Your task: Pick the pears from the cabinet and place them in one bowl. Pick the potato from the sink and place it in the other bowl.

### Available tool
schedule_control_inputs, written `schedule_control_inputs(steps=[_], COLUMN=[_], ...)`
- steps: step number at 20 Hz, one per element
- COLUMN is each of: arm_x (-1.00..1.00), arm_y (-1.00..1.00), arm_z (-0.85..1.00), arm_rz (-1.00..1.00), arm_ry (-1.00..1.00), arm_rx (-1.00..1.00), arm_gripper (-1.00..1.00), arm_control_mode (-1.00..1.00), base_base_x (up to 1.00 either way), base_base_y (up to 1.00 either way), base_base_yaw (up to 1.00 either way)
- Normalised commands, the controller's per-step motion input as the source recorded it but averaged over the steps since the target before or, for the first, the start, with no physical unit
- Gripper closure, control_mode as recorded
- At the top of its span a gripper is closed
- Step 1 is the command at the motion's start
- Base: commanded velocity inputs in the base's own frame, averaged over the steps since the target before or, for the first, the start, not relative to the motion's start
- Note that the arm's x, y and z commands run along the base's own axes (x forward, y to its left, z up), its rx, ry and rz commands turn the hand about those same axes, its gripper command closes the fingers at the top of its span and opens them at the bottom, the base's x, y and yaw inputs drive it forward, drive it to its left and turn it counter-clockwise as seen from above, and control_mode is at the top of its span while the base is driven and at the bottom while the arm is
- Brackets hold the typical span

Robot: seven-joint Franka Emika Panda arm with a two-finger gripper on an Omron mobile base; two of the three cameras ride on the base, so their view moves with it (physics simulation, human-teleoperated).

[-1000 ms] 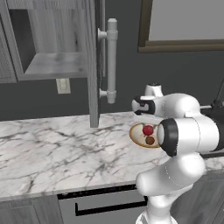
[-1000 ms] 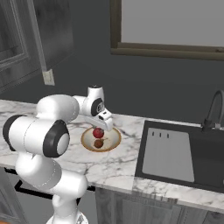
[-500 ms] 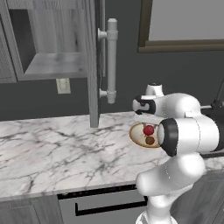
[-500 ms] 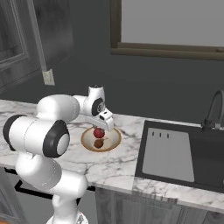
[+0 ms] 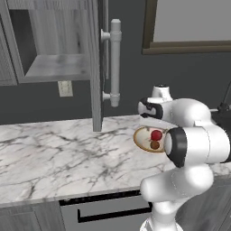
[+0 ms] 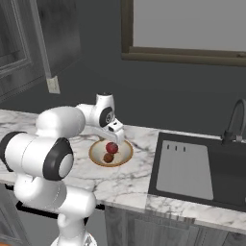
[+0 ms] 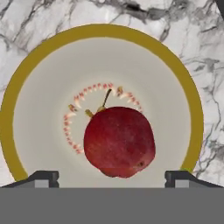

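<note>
I see the marble counter (image 5: 54,149) across the lower half of the left base view, with the open cabinet (image 5: 54,49) at upper left. The cream-tan bowl (image 6: 126,154) sits at centre of the right base view, the sink (image 6: 202,168) at right. Both pears lie inside it, the red pear (image 7: 119,142) beside the brown pear (image 6: 108,157). My hand (image 7: 112,177) hangs above, its fingertips (image 7: 43,177) spread wide and empty.
</note>
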Motion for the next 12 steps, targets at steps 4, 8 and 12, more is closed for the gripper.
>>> schedule_control_inputs(steps=[4,8,12], arm_x=[-0.65,-0.74,-0.68], arm_y=[-0.02,-0.11,0.00], arm_z=[0.34,0.49,0.57], arm_rz=[0.00,0.11,0.30], arm_ry=[-0.14,-0.23,-0.24], arm_rx=[0.00,0.00,-0.14], arm_gripper=[-1.00,-1.00,-1.00], arm_control_mode=[-1.00,-1.00,-1.00], base_base_x=[0.00,0.00,0.00], base_base_y=[0.00,0.00,0.00], base_base_yaw=[0.00,0.00,0.00])
